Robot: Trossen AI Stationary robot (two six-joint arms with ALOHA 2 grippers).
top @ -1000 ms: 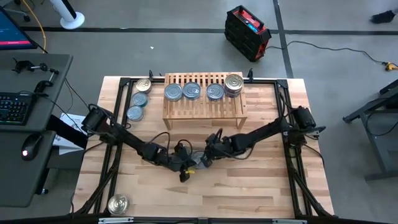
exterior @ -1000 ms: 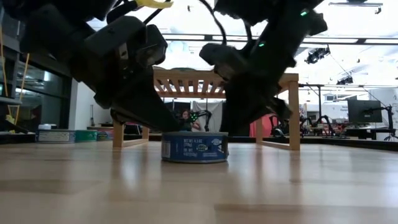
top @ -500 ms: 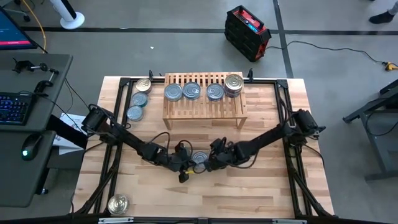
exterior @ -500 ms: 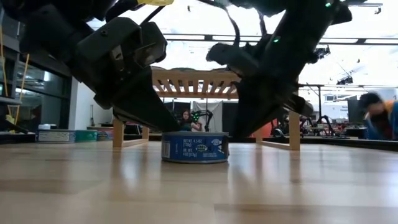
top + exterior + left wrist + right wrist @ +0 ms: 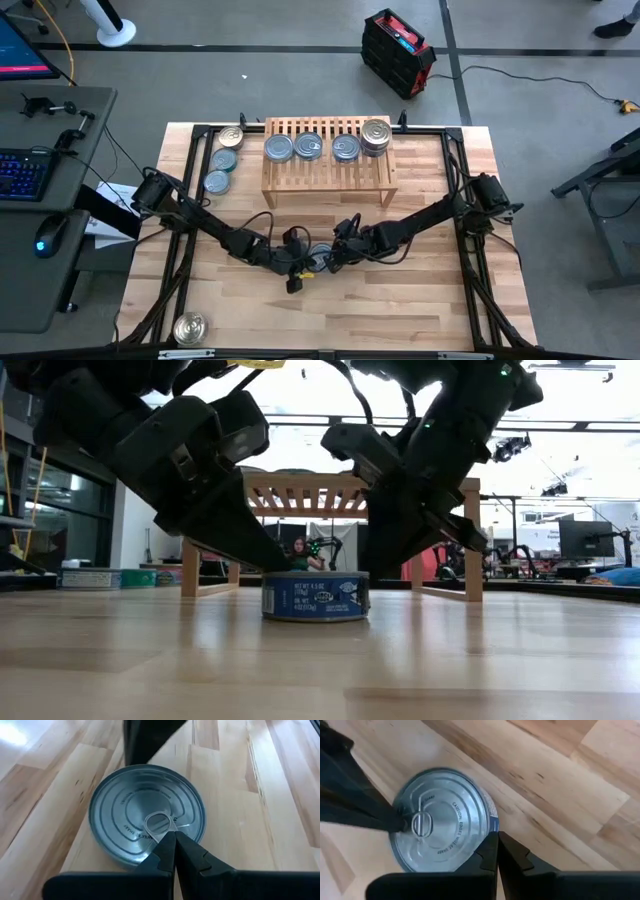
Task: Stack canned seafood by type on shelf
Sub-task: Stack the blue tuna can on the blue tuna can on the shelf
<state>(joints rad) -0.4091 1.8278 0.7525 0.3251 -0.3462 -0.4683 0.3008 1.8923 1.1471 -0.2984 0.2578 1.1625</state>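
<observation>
Item: one blue-sided tin (image 5: 315,597) flat on the bench near its middle, in front of the shelf (image 5: 326,150), left gripper (image 5: 170,851) and right gripper (image 5: 497,851) both clenched empty beside its lid; best one parts its jaws to straddle the rim squarely.

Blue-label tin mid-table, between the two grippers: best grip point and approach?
Grip the tin across its short side wall, from straight above, jaws spread wider than the lid. It lies flat on the table, pull ring up. Both the left gripper and the right gripper are shut at its rim, so open first.
</observation>
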